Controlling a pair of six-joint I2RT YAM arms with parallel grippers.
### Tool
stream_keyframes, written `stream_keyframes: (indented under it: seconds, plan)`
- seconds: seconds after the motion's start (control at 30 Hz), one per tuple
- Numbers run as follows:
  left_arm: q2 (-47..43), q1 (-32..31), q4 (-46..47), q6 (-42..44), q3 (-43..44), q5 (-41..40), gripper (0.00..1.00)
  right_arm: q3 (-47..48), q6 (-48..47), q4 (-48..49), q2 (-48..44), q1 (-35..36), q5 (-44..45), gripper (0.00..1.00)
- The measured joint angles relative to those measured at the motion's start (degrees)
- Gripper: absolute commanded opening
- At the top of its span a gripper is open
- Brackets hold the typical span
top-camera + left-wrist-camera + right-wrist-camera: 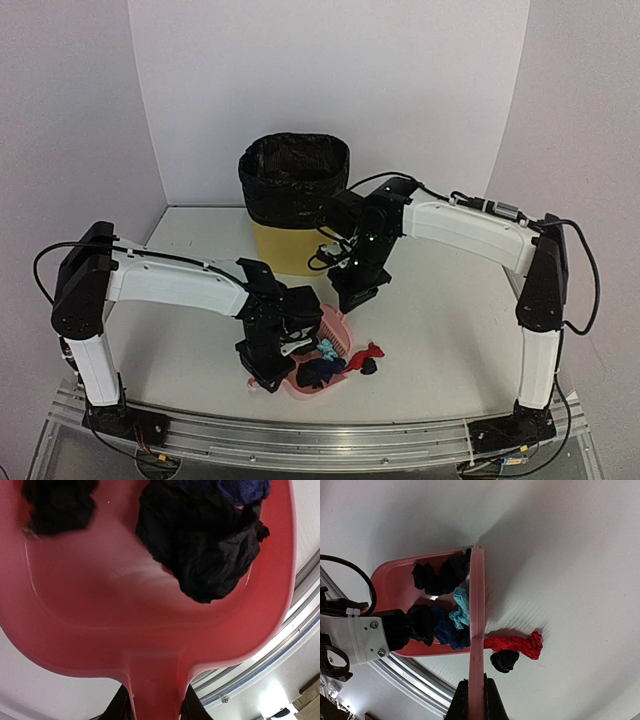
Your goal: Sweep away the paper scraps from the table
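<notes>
Left end effector grips the pink plastic dustpan holding dark crumpled paper scraps. Right end effector clamps the pink hand brush. A red scrap lies on the counter at the pan's 3 o'clock.

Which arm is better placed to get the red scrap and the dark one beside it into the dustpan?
Right. The right end effector grips the brush, which is beside the red scrap and dark scrap. The left end effector holds the dustpan by its handle.
</notes>
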Motion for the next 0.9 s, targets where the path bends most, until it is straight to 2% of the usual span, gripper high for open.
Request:
stream_keyframes:
  seconds: [0.37,0.7,0.9]
  plan:
    - [-0.10,0.04,3.65,-0.17,-3.29,0.51,0.00,-0.33,2.77,0.27,-0.46,0.93,-1.15,0.00]
    - [-1.67,0.04,6.78,-0.15,-5.68,0.53,0.00,-0.75,2.72,0.33,-4.57,0.73,9.24,0.00]
    - [-1.97,0.10,7.36,0.56,-6.30,0.52,0.00,-6.70,4.01,0.35,-12.03,-1.62,13.49,0.00]
